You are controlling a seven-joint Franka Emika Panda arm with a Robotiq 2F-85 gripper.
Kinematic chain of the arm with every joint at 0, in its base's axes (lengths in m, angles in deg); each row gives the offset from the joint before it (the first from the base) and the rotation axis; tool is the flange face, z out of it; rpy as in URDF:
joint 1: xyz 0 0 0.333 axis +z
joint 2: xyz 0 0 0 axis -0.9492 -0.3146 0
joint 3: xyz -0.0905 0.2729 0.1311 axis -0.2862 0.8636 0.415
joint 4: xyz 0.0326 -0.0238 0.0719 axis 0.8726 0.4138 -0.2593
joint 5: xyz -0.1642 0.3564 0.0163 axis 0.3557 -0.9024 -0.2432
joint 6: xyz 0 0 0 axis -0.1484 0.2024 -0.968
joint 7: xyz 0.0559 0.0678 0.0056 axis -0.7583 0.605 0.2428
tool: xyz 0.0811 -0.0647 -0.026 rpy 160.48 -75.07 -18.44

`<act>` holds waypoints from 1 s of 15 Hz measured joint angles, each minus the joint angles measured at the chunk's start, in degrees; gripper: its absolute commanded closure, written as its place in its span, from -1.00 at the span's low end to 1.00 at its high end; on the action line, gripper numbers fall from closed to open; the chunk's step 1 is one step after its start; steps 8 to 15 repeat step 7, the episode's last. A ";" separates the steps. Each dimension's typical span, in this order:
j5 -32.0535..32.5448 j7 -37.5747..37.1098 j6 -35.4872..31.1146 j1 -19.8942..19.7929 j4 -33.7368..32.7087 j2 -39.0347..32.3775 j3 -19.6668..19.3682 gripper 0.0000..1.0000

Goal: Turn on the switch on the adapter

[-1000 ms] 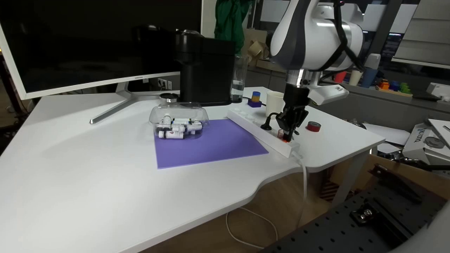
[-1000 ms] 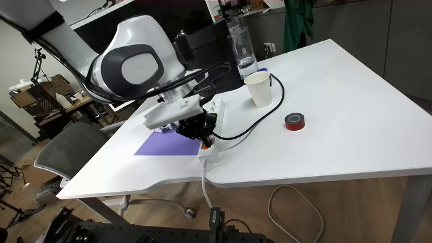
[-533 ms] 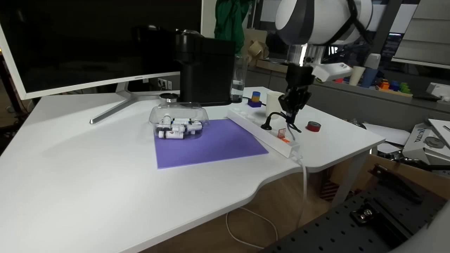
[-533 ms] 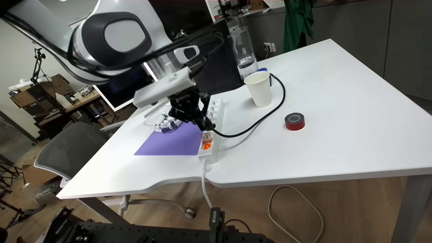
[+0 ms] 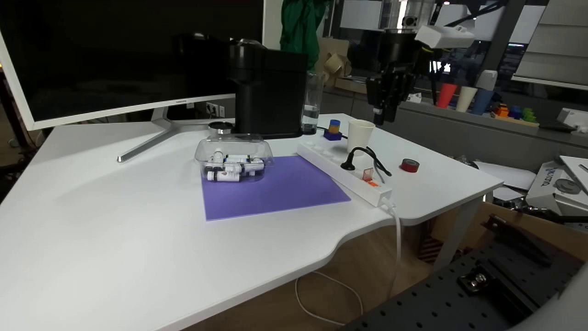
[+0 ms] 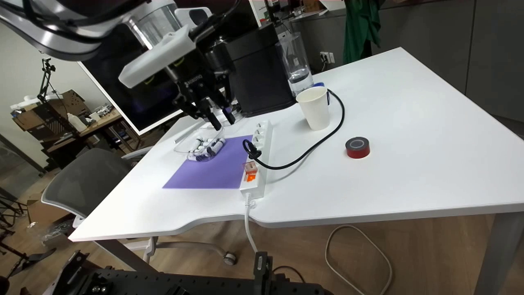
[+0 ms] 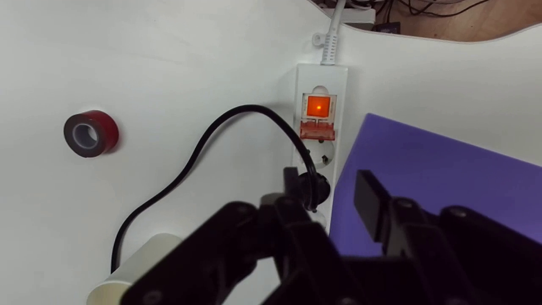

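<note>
The adapter is a long white power strip (image 7: 322, 76) on the table, also in both exterior views (image 5: 342, 175) (image 6: 256, 191). Its orange switch (image 7: 318, 106) sits near the cord end and shows a bright glowing spot; it also shows in both exterior views (image 5: 372, 183) (image 6: 251, 178). A clear red cover (image 7: 317, 131) stands flipped up beside it. A black plug (image 7: 324, 188) sits in a socket. My gripper (image 7: 330, 186) is open and empty, well above the strip and away from the switch, also in both exterior views (image 5: 385, 117) (image 6: 223, 120).
A black cable (image 7: 186, 169) loops from the plug past a white paper cup (image 6: 314, 110). A red tape roll (image 6: 357, 147) lies on the table. A purple mat (image 5: 275, 193) and a clear box of white tubes (image 5: 234, 161) lie beside the strip. A black machine (image 5: 271, 92) and monitor (image 5: 128, 55) stand behind.
My gripper was down at the switch one second ago with its fingers together. It has risen almost straight up, and its fingers have opened. The strip has stayed in place.
</note>
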 measured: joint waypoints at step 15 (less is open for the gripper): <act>6.29 -11.07 2.98 1.49 0.15 5.96 2.57 -1.00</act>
